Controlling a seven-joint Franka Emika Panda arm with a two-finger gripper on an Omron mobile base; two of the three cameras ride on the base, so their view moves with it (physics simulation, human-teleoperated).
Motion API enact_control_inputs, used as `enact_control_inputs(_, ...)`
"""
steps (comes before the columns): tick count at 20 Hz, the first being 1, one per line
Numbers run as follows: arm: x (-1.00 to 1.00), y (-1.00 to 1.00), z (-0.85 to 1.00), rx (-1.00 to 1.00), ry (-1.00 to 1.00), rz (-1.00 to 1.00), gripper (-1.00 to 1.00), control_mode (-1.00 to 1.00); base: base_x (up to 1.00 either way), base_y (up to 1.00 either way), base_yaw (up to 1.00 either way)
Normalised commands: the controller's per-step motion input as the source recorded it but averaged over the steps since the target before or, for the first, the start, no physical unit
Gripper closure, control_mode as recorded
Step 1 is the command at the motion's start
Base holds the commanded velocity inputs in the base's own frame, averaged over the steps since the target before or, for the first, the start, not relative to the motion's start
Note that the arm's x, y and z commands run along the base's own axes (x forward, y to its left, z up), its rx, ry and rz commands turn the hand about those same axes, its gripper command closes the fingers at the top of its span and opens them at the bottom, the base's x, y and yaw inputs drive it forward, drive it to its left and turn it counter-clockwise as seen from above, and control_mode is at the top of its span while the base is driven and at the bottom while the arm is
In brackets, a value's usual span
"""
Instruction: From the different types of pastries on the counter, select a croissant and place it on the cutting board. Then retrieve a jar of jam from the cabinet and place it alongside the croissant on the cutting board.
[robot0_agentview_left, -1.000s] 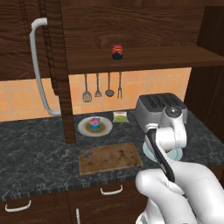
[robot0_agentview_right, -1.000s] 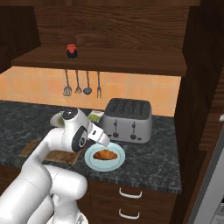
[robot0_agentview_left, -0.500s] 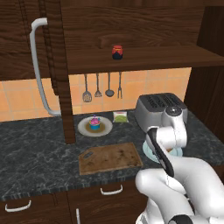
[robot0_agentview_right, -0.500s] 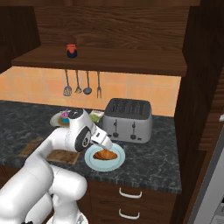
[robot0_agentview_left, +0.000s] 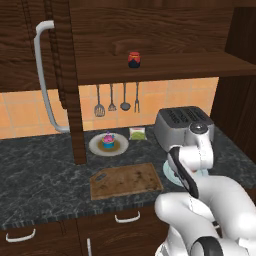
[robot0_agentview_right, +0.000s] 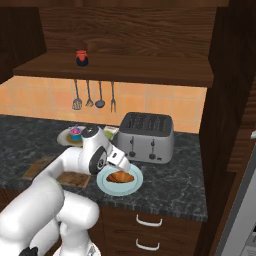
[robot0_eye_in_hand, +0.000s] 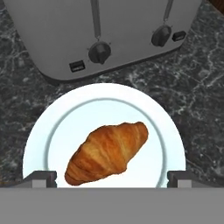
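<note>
The golden-brown croissant lies on a round pale blue plate on the dark counter, just in front of the toaster. My gripper hovers right above it, open, with one fingertip on each side of the croissant and nothing between them. From the right base view, the gripper hangs over the croissant. The wooden cutting board lies bare to the left of the arm. The jar of jam stands on the open cabinet's shelf. The pink cupcake rests on its own plate.
A silver toaster stands close behind the croissant's plate. Utensils hang on the tiled wall. A small green packet lies near the cupcake. The cabinet's open door with its curved grey handle juts out at the left.
The hand has edged slightly right and lower over the croissant's plate. The jaws stayed wide apart, and nothing else moved.
</note>
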Motion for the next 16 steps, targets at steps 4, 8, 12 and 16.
enact_control_inputs(4,0.04,0.0,-0.05,0.0,0.0,-0.01,-1.0,-1.0,0.0,0.0,0.0)
enact_control_inputs(8,0.0,0.0,-0.29,0.0,0.0,0.0,-1.0,-1.0,0.0,0.0,0.0)
enact_control_inputs(12,0.0,0.0,-0.68,0.0,0.0,0.0,-1.0,-1.0,0.0,0.0,0.0)
enact_control_inputs(16,0.0,0.0,-0.56,0.0,0.0,0.0,-1.0,-1.0,0.0,0.0,0.0)
